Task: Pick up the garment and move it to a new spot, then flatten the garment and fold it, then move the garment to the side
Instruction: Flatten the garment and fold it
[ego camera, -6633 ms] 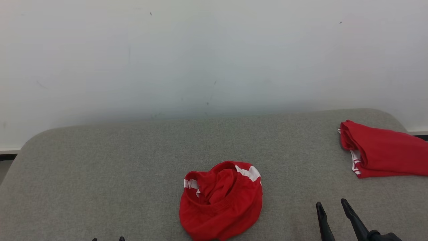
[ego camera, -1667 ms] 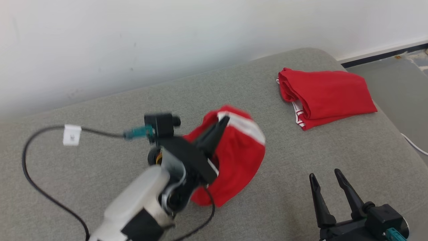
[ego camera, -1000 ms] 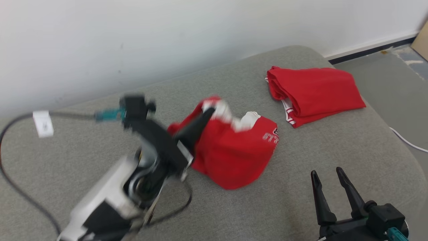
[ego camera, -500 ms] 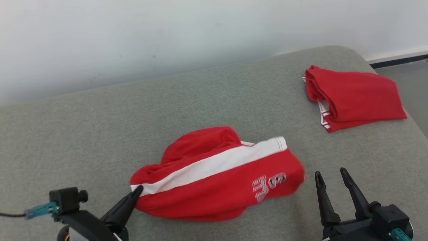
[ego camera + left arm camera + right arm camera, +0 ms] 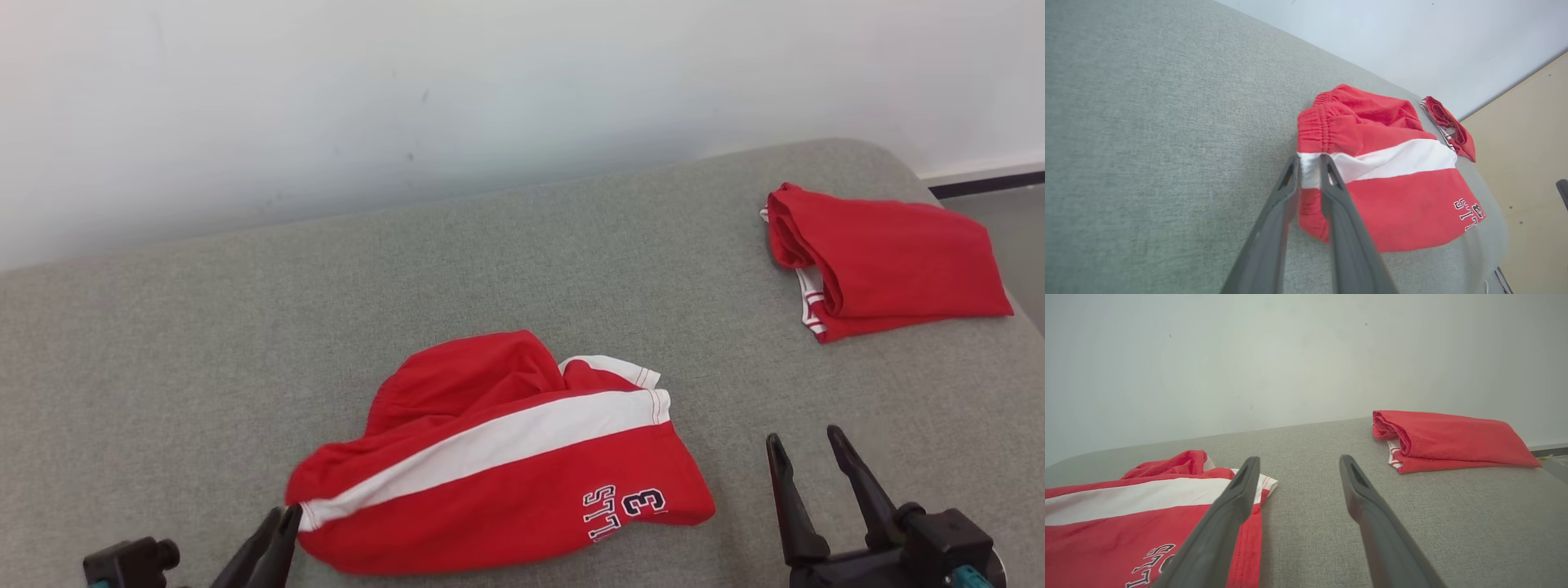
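Observation:
The garment is a pair of red shorts with a white side stripe and lettering, lying partly spread and rumpled on the grey padded surface. My left gripper is at its near left corner. In the left wrist view the left gripper has its jaws parted a little, with the end of the white side stripe of the garment lying in the narrow gap. My right gripper stands open just right of the garment, touching nothing. In the right wrist view that gripper is open beside the garment.
A second red garment, folded, lies at the far right of the surface, near its rounded corner. A white wall runs behind. Floor shows beyond the right edge, and a beige board stands there.
My left gripper drew the garment toward the near left and laid it out with the stripe showing. Its jaws have since parted slightly. The head camera shifted; the right gripper stayed open.

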Controlling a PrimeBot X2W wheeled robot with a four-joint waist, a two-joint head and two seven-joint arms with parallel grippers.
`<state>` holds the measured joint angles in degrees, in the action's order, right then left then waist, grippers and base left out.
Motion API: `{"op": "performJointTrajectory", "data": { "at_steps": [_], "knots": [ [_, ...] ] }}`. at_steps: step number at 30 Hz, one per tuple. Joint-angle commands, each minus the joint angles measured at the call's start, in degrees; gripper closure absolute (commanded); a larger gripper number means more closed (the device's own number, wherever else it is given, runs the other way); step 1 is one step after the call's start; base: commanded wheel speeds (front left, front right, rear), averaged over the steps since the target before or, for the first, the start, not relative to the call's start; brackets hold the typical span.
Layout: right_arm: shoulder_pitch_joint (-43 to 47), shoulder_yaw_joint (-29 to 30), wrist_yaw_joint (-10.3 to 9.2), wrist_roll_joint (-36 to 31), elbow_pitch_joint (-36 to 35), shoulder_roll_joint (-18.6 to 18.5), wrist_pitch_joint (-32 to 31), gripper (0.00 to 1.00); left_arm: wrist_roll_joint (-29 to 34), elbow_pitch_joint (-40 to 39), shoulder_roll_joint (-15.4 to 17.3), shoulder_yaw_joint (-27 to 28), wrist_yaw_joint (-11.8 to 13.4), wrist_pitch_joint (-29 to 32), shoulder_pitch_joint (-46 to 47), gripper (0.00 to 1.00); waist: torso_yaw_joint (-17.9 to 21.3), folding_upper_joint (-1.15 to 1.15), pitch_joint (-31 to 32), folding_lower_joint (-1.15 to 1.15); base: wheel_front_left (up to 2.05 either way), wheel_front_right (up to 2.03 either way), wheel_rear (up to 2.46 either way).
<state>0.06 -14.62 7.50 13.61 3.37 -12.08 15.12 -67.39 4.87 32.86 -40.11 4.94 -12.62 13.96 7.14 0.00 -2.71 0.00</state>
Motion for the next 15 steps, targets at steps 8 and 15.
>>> {"op": "performJointTrajectory", "data": {
  "at_steps": [8,15],
  "knots": [
    [1.98,-0.72,-0.02,1.17,0.54,-0.63,0.04,0.00,5.43,0.69,0.47,1.52,3.36,-2.09,-4.09,0.00,-1.59,0.00,2.29,0.00,0.00,0.00,0.00],
    [2.59,-0.91,-0.02,2.18,1.88,-0.74,0.04,0.00,15.02,-3.08,-3.34,7.53,9.50,-2.56,-9.03,0.00,-3.90,0.00,3.86,0.00,0.00,0.00,0.00]
  ]
}}
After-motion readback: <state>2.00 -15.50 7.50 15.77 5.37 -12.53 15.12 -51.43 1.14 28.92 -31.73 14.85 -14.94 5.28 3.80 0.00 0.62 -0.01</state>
